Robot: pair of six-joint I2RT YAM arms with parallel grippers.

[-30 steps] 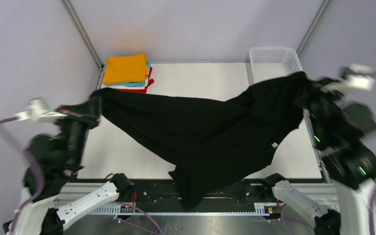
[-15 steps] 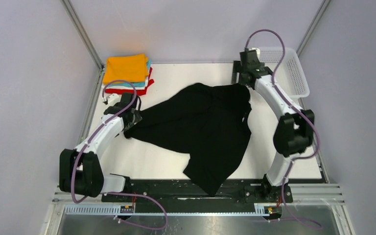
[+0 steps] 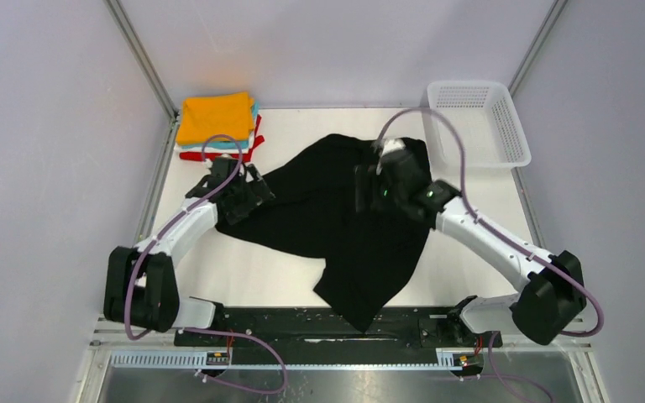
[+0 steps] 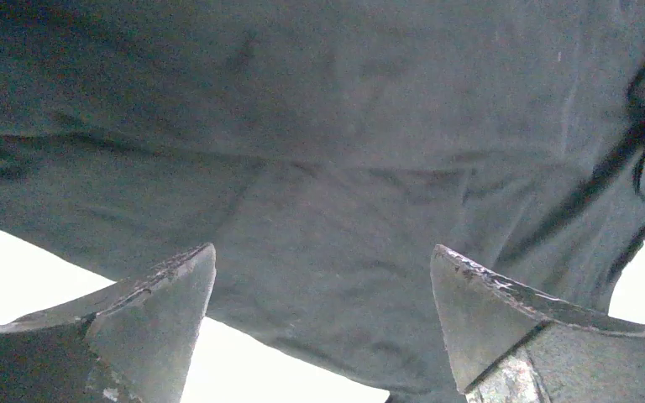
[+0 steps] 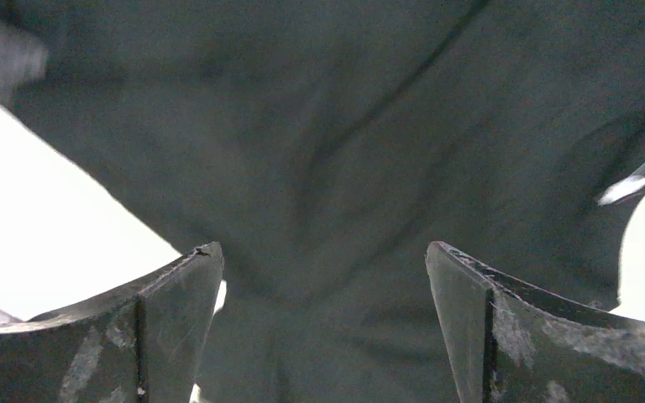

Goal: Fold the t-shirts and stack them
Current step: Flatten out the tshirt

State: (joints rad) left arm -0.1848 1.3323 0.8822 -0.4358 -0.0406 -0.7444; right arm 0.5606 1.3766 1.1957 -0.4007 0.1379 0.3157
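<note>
A large black t-shirt [image 3: 336, 222] lies crumpled across the middle of the white table, one end hanging over the near edge. My left gripper [image 3: 256, 191] hovers over its left edge, jaws wide apart and empty; its wrist view shows the black cloth [image 4: 327, 168] below the fingers [image 4: 164, 311]. My right gripper [image 3: 363, 186] stands open over the shirt's upper middle, and black cloth [image 5: 336, 151] fills its wrist view between the fingers [image 5: 172, 319]. A folded stack of t-shirts [image 3: 216, 117], orange on top with teal, white and red beneath, sits at the back left.
A white mesh basket [image 3: 474, 122] stands at the back right corner, holding nothing that I can see. Bare white table [image 3: 218, 269] shows at the front left and along the right side. Metal frame posts rise at the back corners.
Both grippers have let go of the black t-shirt and opened. The shirt, earlier stretched between them, now lies bunched on the table. The arms moved inward over it.
</note>
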